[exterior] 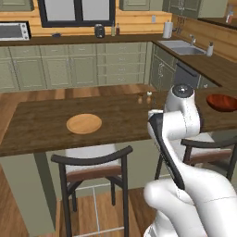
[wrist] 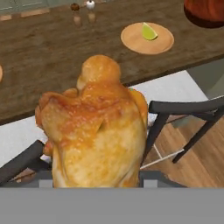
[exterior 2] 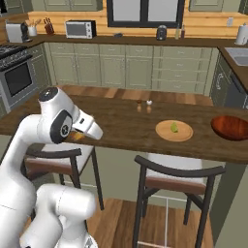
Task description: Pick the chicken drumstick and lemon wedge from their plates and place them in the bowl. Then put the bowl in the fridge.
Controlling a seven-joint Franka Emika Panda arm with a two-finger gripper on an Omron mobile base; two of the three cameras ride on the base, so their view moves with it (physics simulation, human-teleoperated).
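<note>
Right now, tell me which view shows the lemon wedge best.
The hand view: the lemon wedge lies plainly on its plate, crescent shape and yellow-green rind clear. The right base view shows it as a tiny yellow-green speck on that plate. In the left base view I cannot make it out.

The counter is dark brown wood with streaky grain and a dull finish. On it, the plate under the lemon wedge is pale, smooth wood. The lemon wedge looks wet and a bit shiny. Past that plate, the bowl is red-brown and glossy. The chicken drumstick has bumpy, golden skin that shines like grease. The chairs beside the counter have smooth black frames, maybe metal, and white seats. The floor under them is shiny wood planks.
</note>
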